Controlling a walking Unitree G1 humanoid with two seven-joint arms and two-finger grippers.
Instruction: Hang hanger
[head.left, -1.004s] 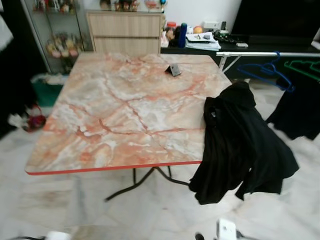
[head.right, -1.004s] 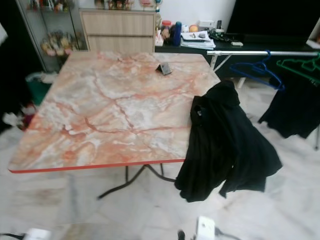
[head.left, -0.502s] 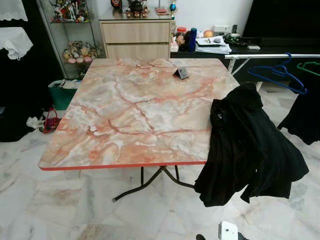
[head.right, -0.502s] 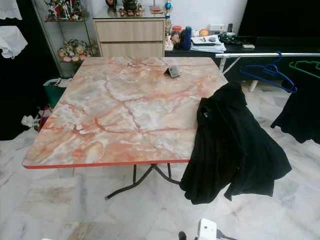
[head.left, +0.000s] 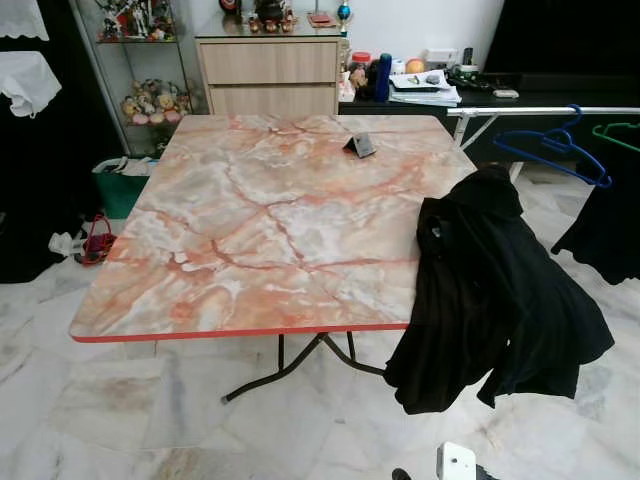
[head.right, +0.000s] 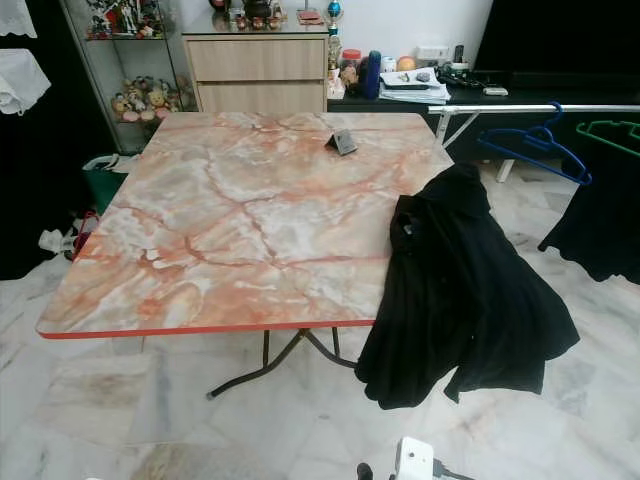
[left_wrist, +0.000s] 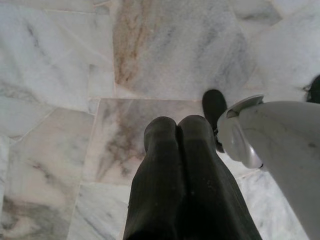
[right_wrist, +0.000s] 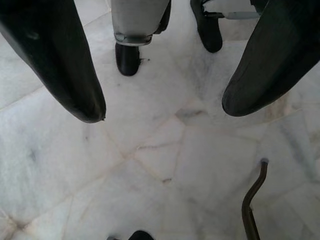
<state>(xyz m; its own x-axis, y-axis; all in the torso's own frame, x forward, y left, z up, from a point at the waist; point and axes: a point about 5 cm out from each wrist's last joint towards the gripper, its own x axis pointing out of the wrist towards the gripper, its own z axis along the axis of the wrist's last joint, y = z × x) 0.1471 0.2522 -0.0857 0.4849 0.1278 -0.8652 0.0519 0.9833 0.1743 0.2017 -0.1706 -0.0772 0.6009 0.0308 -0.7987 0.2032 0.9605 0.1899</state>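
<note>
A glass cabinet stands far left, a wooden drawer unit beside it. The marble-patterned table carries a small dark object, possibly a phone stand, near its far edge. A black garment drapes over the table's right edge. Farther right, a blue hanger hangs on a metal rail, a green hanger beside it. The left gripper hangs over the marble floor, fingers pressed together, empty. The right gripper hangs there spread wide, empty.
</note>
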